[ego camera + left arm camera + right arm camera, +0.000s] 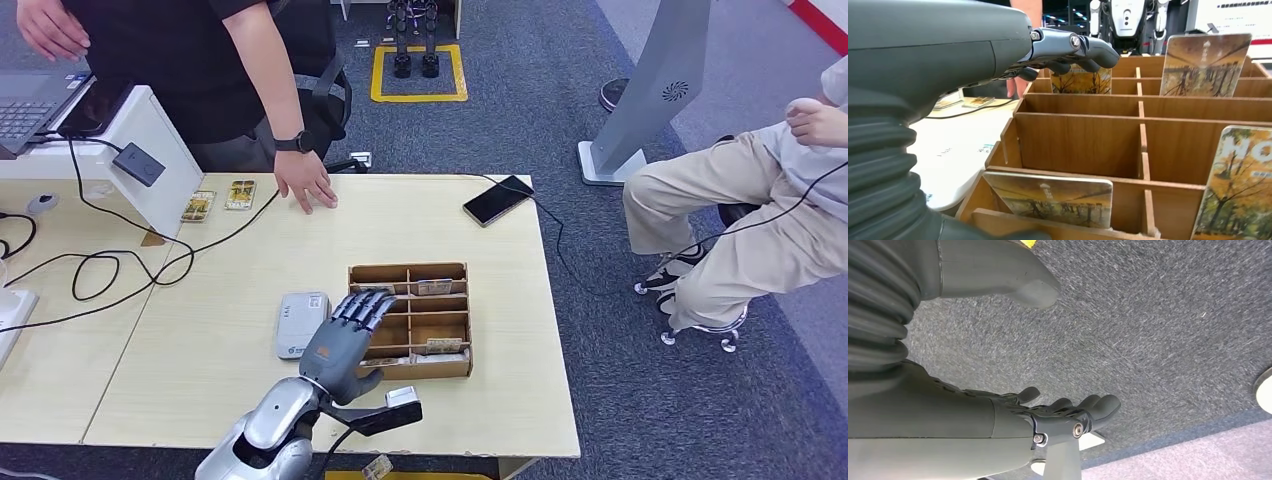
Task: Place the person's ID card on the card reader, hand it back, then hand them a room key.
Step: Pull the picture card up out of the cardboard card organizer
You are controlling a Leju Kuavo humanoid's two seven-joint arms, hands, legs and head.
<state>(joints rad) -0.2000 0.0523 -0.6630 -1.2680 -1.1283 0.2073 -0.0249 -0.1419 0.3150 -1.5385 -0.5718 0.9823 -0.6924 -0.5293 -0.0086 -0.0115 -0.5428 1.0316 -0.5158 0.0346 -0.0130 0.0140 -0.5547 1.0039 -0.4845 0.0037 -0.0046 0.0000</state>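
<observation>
My left hand (345,338) hovers over the left side of the wooden divided box (455,273), fingers extended and apart, holding nothing. In the left wrist view its fingers (1068,47) reach above the compartments, where room key cards (1204,65) with a yellow tree picture stand upright. The white card reader (300,322) lies flat on the table just left of the box and my hand. A person's hand (305,183) rests on the table's far edge. My right hand (1068,417) hangs over grey carpet, fingers loosely apart, empty.
Two cards (220,200) lie near the white stand (150,145) at the far left, with black cables (110,265) looping across the table. A black phone (497,199) lies at the far right edge. A seated person (760,200) is to the right.
</observation>
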